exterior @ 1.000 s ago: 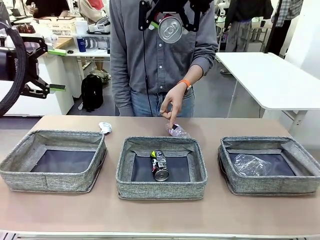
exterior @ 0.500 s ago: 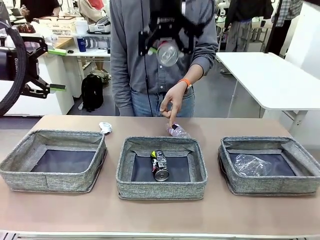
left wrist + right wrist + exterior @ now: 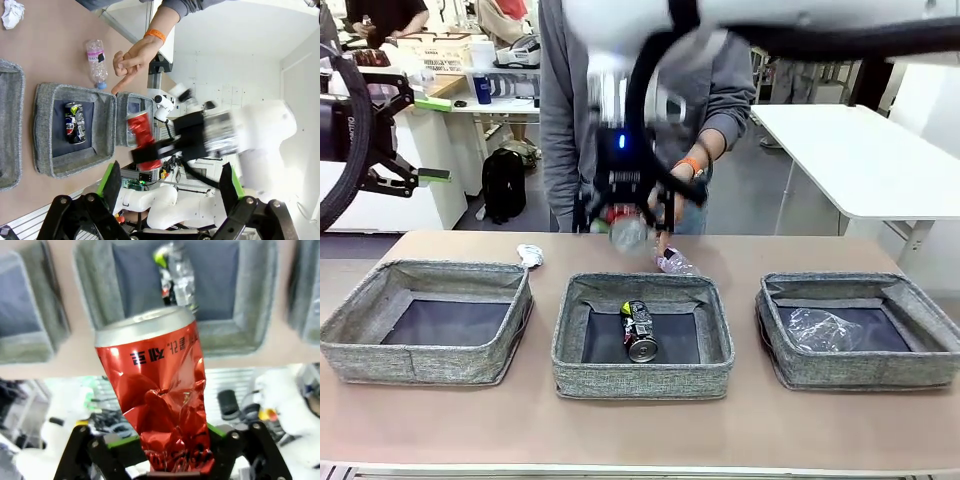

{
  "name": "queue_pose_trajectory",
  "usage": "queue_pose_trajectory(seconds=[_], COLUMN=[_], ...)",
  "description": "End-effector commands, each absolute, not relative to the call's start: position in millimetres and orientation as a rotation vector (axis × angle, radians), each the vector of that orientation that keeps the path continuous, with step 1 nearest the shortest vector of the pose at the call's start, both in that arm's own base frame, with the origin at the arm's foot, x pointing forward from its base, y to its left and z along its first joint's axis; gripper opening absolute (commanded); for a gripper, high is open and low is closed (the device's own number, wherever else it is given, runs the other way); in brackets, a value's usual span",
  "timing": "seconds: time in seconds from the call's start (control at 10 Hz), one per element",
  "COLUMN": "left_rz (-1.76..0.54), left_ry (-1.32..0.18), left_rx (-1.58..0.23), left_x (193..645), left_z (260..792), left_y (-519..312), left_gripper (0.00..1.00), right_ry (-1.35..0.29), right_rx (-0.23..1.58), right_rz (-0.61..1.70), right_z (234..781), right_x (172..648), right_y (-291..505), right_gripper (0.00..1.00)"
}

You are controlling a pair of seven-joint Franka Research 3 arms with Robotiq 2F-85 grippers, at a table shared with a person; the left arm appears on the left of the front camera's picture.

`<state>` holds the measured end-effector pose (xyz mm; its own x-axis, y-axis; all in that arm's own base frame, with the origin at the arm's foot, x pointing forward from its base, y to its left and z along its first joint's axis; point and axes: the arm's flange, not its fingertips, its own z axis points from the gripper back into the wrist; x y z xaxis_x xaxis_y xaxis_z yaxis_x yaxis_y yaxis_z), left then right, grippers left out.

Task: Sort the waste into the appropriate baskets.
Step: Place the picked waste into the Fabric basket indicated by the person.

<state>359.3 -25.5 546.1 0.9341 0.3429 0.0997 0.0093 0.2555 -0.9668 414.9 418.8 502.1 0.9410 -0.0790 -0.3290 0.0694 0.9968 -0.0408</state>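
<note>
**Front view:** the right gripper (image 3: 628, 222), now lowered from overhead, is clamping the red drink can (image 3: 628, 235). The middle basket (image 3: 642, 378) is lying just beneath it.

**Left wrist view:** the left gripper (image 3: 170, 182) is hanging spread and empty, well apart from the can (image 3: 142, 140).

**Right wrist view:** the dark printed drink can (image 3: 175, 270) is lying beyond the held can (image 3: 160, 390), so release is probably nearing.

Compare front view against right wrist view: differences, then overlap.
Front view adds: a crumpled white paper wad and a crushed clear plastic bottle on the brown table. Right wrist view adds: the dented red drink can's printed characters. Shared: that can gripped in the right claw, and a dark printed drink can lying in the middle grey fabric basket.
</note>
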Motion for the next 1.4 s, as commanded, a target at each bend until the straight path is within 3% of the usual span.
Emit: queue_pose_trajectory(seconds=[0.0, 0.5, 1.0, 1.1, 1.2, 1.3], left_rz=[0.220, 0.220, 0.220, 0.220, 0.220, 0.220], left_ry=[-0.329, -0.329, -0.329, -0.329, -0.329, -0.329], left_rx=[-1.315, -1.315, -1.315, -1.315, -1.315, -1.315], left_x=[359.2, 359.2, 359.2, 359.2, 359.2, 359.2], left_z=[546.7, 546.7, 546.7, 546.7, 546.7, 546.7], left_y=[-26.8, -26.8, -26.8, -26.8, -26.8, -26.8], left_gripper=[1.00, 1.00, 1.00, 1.00, 1.00, 1.00], right_ry=[0.301, 0.138, 0.099, 0.093, 0.088, 0.090], right_rx=[0.053, -0.002, -0.064, -0.064, -0.061, -0.069], right_rz=[-0.081, -0.155, -0.173, -0.164, -0.171, -0.176], right_z=[452.4, 425.8, 427.8, 429.5, 431.4, 431.6], right_x=[373.3, 356.7, 356.2, 357.0, 358.6, 358.6], right_y=[404.2, 404.4, 400.5, 400.0, 398.9, 399.8], right_gripper=[0.21, 0.21, 0.21, 0.79, 0.78, 1.00])
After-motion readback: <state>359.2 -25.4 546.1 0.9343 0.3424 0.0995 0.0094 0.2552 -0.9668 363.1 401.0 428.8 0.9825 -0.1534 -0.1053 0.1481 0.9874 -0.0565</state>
